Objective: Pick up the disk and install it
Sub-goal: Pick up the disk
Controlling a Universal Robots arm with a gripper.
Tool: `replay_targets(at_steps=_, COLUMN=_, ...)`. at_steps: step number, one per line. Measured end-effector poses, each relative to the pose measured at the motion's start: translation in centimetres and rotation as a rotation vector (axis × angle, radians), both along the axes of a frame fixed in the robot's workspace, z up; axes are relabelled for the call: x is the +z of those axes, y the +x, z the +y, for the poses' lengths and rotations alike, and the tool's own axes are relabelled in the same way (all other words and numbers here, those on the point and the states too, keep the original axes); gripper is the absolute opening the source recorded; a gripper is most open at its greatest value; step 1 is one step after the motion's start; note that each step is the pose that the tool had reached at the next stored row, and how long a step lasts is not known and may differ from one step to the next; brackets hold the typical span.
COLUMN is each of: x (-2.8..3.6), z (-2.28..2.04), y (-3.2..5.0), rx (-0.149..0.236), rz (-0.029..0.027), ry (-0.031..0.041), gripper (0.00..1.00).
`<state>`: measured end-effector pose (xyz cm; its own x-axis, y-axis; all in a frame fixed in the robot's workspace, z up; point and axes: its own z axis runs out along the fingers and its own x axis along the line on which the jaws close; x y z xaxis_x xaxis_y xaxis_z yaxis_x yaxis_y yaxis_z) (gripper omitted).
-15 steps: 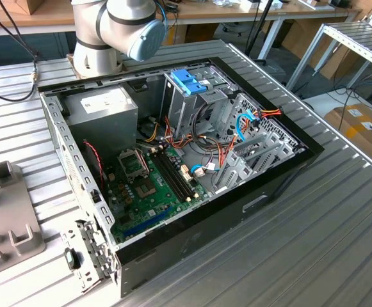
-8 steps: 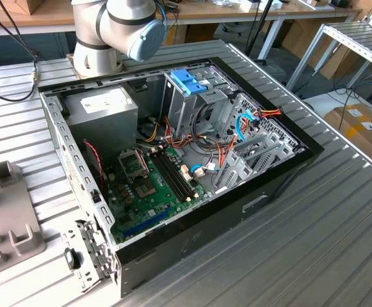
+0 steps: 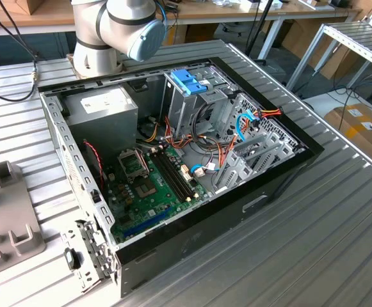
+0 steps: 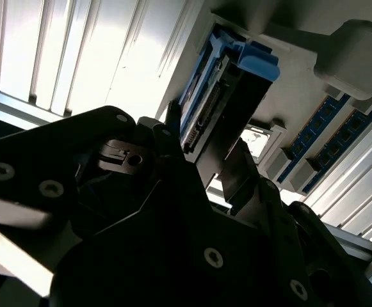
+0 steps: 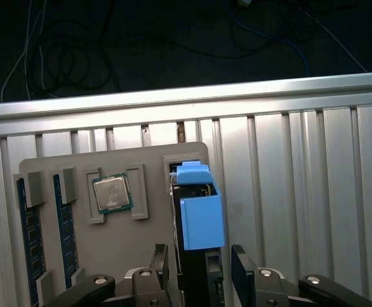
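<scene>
Gripper: in the first wrist view the gripper (image 5: 200,249) is open, its fingers (image 5: 240,268) standing one on each side of the disk with a thin gap at one side; it has hold of nothing
Disk: the disk (image 5: 202,220) stands on edge in a slot of the grey tray (image 5: 109,249), blue rail uppermost, between the fingers; the second wrist view shows it (image 4: 227,102) the same way
Tray: lies on the ribbed table (image 5: 301,192); the chip (image 5: 112,193) sits just beside the disk, the memory sticks (image 5: 31,243) beyond the chip
Exterior view: the open computer case (image 3: 275,185) fills the middle, the arm (image 3: 121,25) at 11 o'clock from it, the tray at 8 o'clock
Case: circuit board (image 3: 153,192) toward 7 o'clock, cage (image 3: 189,83) at 12 o'clock
</scene>
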<state>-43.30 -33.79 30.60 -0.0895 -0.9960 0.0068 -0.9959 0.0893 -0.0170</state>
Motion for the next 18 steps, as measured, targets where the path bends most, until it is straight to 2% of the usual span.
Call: replay_targets(at_steps=18, x=0.17, z=0.04, y=0.0, rx=0.0, rz=0.0, ry=0.0, gripper=0.51)
